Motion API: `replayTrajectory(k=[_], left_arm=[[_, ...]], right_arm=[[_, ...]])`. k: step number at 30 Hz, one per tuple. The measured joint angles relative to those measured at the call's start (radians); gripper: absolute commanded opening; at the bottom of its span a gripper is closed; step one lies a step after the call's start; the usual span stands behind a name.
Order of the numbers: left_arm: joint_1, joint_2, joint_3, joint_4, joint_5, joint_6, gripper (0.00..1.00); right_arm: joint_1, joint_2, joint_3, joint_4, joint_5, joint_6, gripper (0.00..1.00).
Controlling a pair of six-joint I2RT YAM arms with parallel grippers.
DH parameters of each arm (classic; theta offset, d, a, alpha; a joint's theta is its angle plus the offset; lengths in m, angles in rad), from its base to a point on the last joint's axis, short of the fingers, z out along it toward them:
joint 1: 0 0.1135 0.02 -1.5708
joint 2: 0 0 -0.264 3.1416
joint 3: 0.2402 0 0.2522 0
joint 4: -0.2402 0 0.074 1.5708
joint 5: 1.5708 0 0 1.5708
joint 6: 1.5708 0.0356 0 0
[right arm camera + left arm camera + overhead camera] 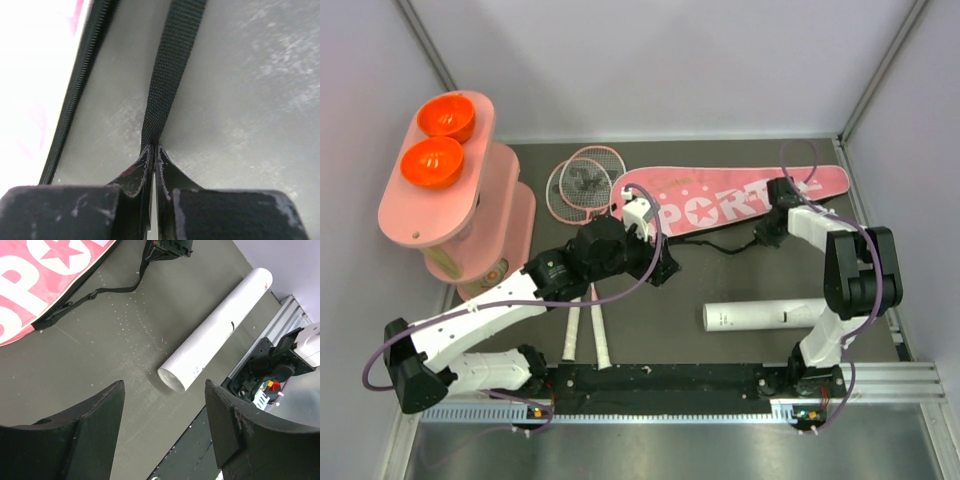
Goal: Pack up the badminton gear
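Packing stood at an early stage, by the look of it: the right gripper (154,148) was pinched fully closed on the black strap (172,60) of the pink bag (740,195). The bag lay flat at the far side of the bench (680,295), nothing visibly inside it. The left gripper (164,387) hung wide open and empty over bare bench, with the bag's edge off to one side and the open end of the white tube (215,330) just ahead of its fingertips. Two rackets (582,185) lay outside the bag, beside its broad end. The next move likely called for settling or opening the bag so the rackets could go in.
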Motion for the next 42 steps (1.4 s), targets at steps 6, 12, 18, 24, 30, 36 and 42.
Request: replayTrajectory(k=[6,12,18,24,30,36,42], left_arm=[[0.012,0.003,0.008,-0.025,-0.007,0.04,0.76],[0.068,0.06,0.067,-0.024,0.024,0.077,0.76],[0.083,0.156,0.161,-0.025,0.037,0.156,0.74],[0.083,0.273,0.274,-0.016,0.047,0.248,0.76],[0.083,0.423,0.38,-0.015,0.056,0.323,0.76],[0.085,0.534,0.422,-0.003,0.031,0.381,0.75],[0.092,0.59,0.444,0.016,-0.05,0.383,0.53]], right_arm=[[0.015,-0.011,0.055,-0.026,-0.156,-0.076,0.0],[0.015,-0.117,0.08,-0.026,-0.312,-0.065,0.0],[0.015,-0.187,0.093,-0.031,-0.413,-0.014,0.0],[0.015,-0.196,0.123,-0.04,-0.471,0.023,0.0],[0.015,-0.207,0.142,-0.052,-0.508,0.049,0.0],[0.015,-0.219,0.171,-0.055,-0.541,0.066,0.0],[0.015,-0.238,0.172,-0.056,-0.561,0.068,0.0]])
